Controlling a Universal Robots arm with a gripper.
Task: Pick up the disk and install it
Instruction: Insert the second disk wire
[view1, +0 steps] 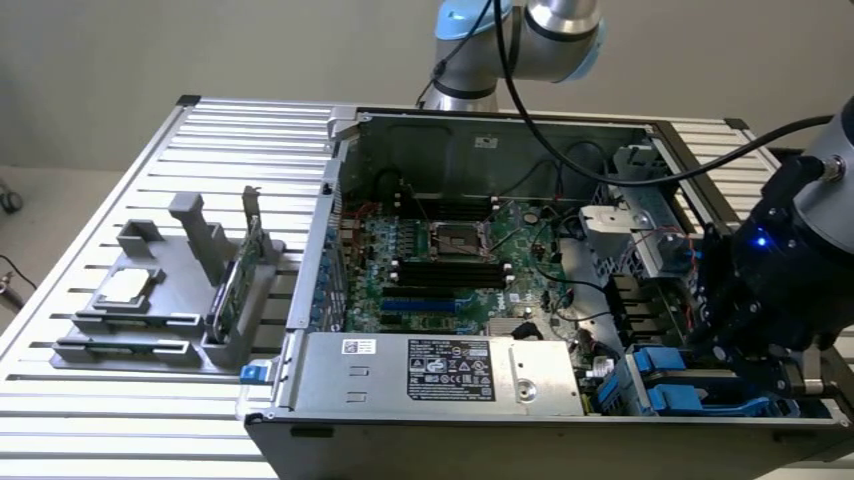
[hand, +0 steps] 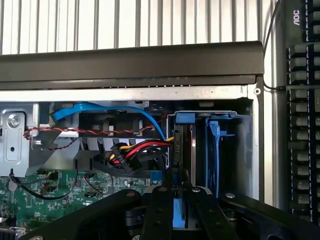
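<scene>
blue plastic showed between your gripper (hand: 174, 210) fingers, narrowed on the disk (hand: 178, 216), its long axis running straight ahead into the bay (hand: 200, 150) at the case's (view1: 400, 440) corner.

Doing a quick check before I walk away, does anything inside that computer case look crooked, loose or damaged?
Only a loose connector stands out. The pincer is closed on the blue-framed disk at the drive bay, a black power connector beside it hangs unplugged, and the motherboard appears intact.
</scene>
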